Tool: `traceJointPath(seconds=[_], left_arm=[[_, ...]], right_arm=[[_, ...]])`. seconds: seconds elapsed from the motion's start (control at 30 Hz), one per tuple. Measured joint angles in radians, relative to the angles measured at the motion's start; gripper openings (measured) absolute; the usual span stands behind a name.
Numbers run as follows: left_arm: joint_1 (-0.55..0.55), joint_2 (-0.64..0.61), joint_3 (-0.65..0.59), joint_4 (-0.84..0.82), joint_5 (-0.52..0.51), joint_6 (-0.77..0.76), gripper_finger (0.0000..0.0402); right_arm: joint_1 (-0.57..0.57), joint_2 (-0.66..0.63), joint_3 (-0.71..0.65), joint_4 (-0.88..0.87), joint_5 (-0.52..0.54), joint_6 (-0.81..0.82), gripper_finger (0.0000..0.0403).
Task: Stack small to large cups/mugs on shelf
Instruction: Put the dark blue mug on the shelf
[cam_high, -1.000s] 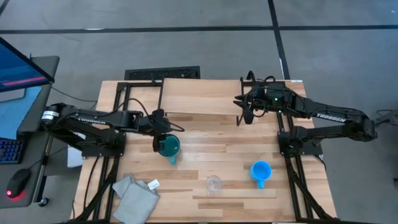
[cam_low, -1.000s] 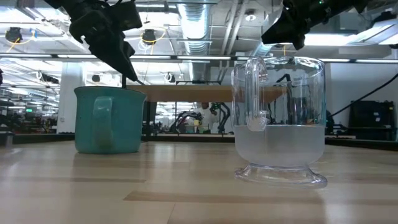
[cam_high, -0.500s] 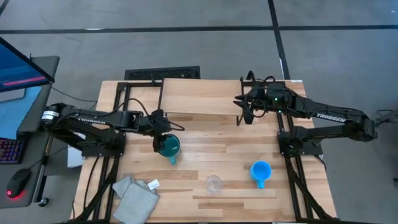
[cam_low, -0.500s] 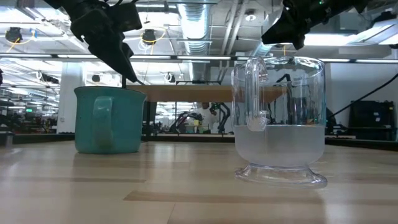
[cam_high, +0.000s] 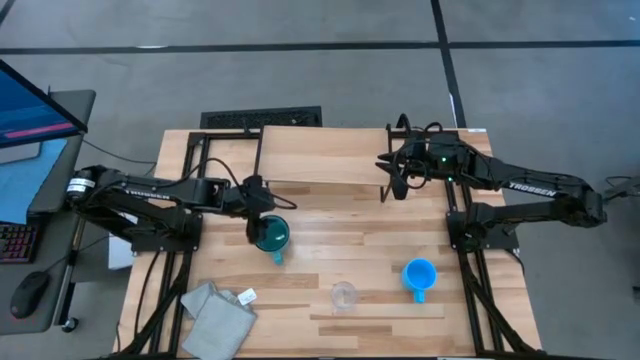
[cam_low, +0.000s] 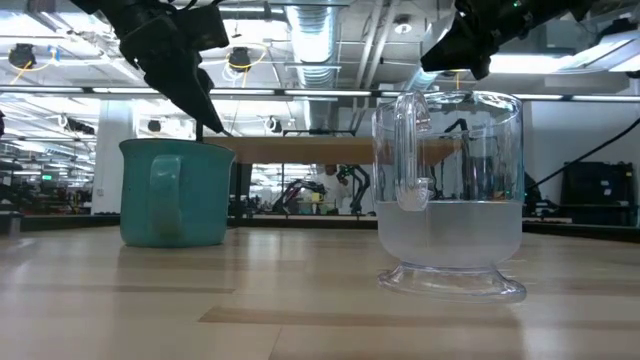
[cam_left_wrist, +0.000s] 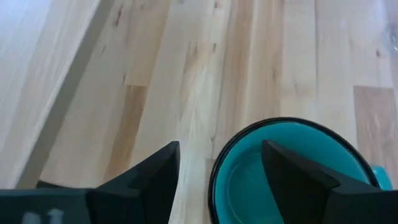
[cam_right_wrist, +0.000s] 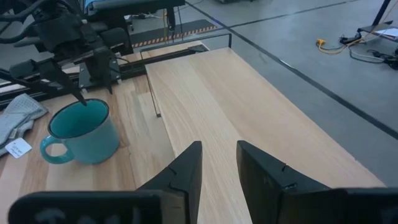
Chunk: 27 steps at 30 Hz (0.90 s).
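Note:
The teal mug (cam_high: 271, 236) stands upright on its base on the tabletop, just in front of the shelf (cam_high: 325, 155). My left gripper (cam_left_wrist: 221, 146) is open over the mug's far-left rim (cam_left_wrist: 214, 165). One finger is above the mug's opening and one beyond the rim, both apart from the wall. The blue mug (cam_high: 419, 273) and the clear cup (cam_high: 343, 295) stand near the table's front. My right gripper (cam_right_wrist: 217, 155) hovers open over the shelf's right end with nothing between its fingers.
A grey folded cloth (cam_high: 218, 312) with a white tag lies at the table's front left corner. The shelf's thin black legs (cam_right_wrist: 153, 96) stand close behind the teal mug. In the low view the clear cup (cam_low: 450, 195) fills the foreground.
My left gripper's fingers have spread wider over the teal mug's rim. The mug stands where it was.

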Motion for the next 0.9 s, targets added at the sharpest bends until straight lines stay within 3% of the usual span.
traceJointPath(seconds=[0.13, 0.37, 0.6, 0.9], left_arm=[[0.000, 0.000, 0.000, -0.002, 0.022, -0.076, 0.0215], [-0.009, 0.000, 0.000, -0.018, 0.193, -0.026, 0.0215], [-0.037, 0.000, -0.001, -0.174, 0.189, -0.113, 0.0215], [-0.037, 0.000, -0.001, -0.207, 0.161, -0.335, 0.0214]], right_arm=[[0.000, 0.000, 0.000, 0.000, 0.000, 0.000, 0.0122], [0.000, 0.000, 0.000, 0.000, 0.000, 0.000, 0.0122], [0.000, 0.000, 0.000, 0.000, 0.000, -0.001, 0.0122], [0.000, 0.000, 0.000, 0.000, 0.000, -0.007, 0.0122]])
